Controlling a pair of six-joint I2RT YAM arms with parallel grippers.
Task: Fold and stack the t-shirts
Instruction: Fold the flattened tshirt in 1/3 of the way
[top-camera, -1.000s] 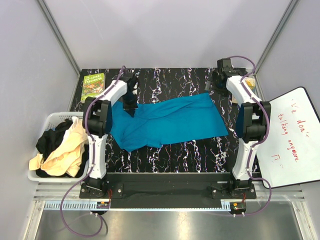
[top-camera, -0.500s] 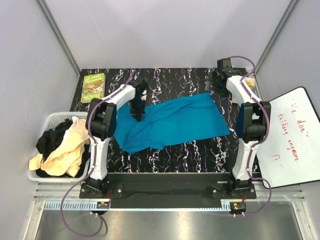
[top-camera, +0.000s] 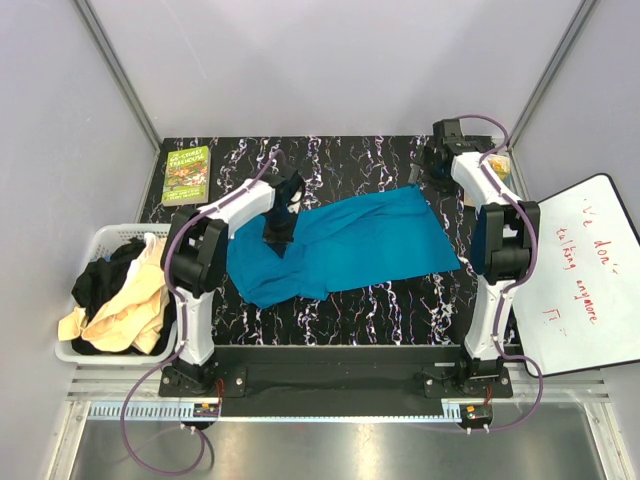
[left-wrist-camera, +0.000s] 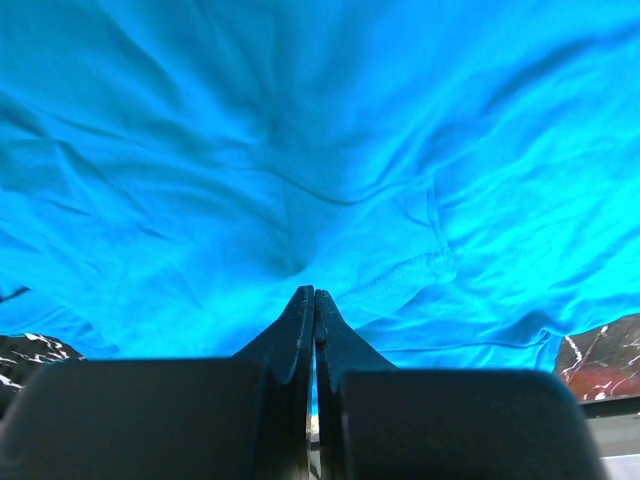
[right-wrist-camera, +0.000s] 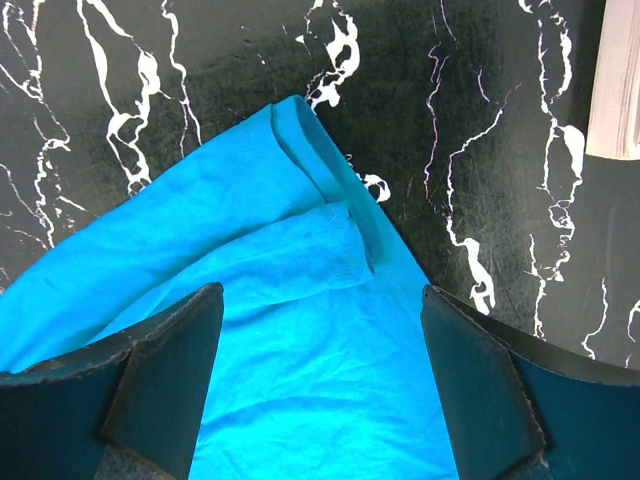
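A teal blue t-shirt (top-camera: 350, 245) lies spread and wrinkled across the black marbled table (top-camera: 350, 160). My left gripper (top-camera: 279, 232) is over its left part, shut and empty, with its tips over the teal fabric; the teal t-shirt (left-wrist-camera: 300, 150) fills the left wrist view. My right gripper (top-camera: 428, 172) is open above the shirt's far right corner, and its jaws (right-wrist-camera: 320, 295) stand wide over the hemmed corner of the teal t-shirt (right-wrist-camera: 250, 250). A black t-shirt (top-camera: 105, 275) and a cream-beige t-shirt (top-camera: 135, 300) lie bunched in the basket.
A white slatted basket (top-camera: 100, 240) stands off the table's left edge. A green book (top-camera: 186, 173) lies at the far left corner. Another book (right-wrist-camera: 620, 90) lies at the far right, beside the right arm. A whiteboard (top-camera: 580, 270) leans at the right.
My left gripper has moved right and toward the near side over the teal shirt, drawing the shirt's left part with it. The right arm has barely moved.
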